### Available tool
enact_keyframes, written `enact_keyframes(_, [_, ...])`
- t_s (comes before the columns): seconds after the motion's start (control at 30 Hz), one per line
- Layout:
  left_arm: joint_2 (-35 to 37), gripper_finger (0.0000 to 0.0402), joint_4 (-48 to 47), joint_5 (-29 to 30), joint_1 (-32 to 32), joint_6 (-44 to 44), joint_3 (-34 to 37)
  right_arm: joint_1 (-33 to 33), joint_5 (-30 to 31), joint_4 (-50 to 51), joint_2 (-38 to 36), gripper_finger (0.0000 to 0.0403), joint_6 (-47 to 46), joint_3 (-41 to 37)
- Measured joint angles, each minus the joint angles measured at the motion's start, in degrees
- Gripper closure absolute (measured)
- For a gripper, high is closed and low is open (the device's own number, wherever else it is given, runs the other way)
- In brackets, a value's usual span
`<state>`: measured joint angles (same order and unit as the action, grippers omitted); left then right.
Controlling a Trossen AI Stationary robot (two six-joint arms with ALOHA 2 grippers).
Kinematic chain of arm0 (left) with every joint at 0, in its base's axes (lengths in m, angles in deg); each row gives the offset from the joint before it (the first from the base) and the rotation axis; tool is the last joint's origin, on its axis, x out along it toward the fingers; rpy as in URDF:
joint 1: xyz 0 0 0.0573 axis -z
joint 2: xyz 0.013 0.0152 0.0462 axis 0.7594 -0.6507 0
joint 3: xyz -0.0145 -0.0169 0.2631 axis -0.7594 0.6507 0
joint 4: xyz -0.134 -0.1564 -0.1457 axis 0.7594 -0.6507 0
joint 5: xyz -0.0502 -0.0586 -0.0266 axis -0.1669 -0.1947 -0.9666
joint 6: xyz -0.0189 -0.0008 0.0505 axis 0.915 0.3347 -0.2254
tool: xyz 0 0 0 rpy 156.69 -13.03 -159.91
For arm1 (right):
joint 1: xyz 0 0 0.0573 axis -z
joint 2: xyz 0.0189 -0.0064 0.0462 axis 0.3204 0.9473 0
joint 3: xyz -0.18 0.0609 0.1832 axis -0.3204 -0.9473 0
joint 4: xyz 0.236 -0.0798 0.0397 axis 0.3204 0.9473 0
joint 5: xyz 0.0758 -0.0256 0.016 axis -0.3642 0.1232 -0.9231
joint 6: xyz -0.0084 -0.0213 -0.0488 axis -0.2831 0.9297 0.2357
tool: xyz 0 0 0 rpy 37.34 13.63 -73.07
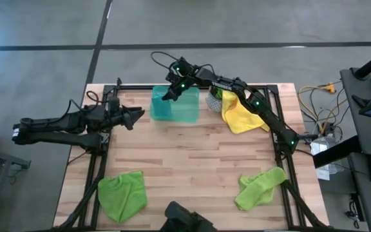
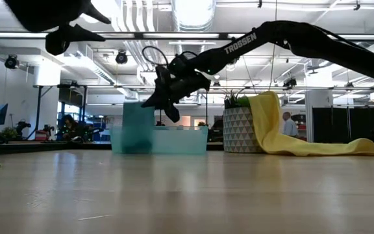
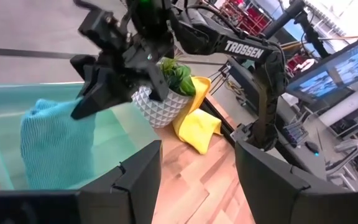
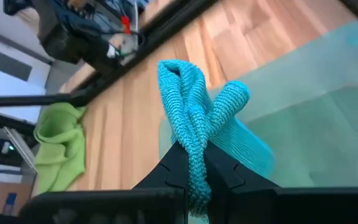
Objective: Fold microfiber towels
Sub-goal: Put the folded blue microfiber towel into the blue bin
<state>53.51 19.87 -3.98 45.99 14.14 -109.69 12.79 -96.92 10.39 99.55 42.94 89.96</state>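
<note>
A teal-blue towel stands bunched in the left end of a translucent green tray at the table's far side. My right gripper reaches over the tray from the right and is shut on the towel's top. A yellow towel hangs over a patterned plant pot, its lower end on the table. Two lime green towels lie crumpled near the front edge. My left gripper hovers open at the left, pointing toward the tray. My right gripper pinches a bunched fold of the teal-blue towel between its two fingers, several layers thick, with two loops of cloth sticking out past the fingertips. The fingers slant down from the far right. The towel hangs below them into the tray.
The plant pot stands just right of the tray, with the yellow towel trailing to the right. The wooden table's middle lies bare between the tray and the green towels. A black frame runs along the table's sides.
</note>
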Motion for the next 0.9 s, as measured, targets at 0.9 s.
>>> enact_keyframes(0.9, [-1.62,0.0214,0.28,-0.35,0.00,1.62,-0.02,-1.08,11.18,-0.60,-0.04,0.0385,4.03,-1.62])
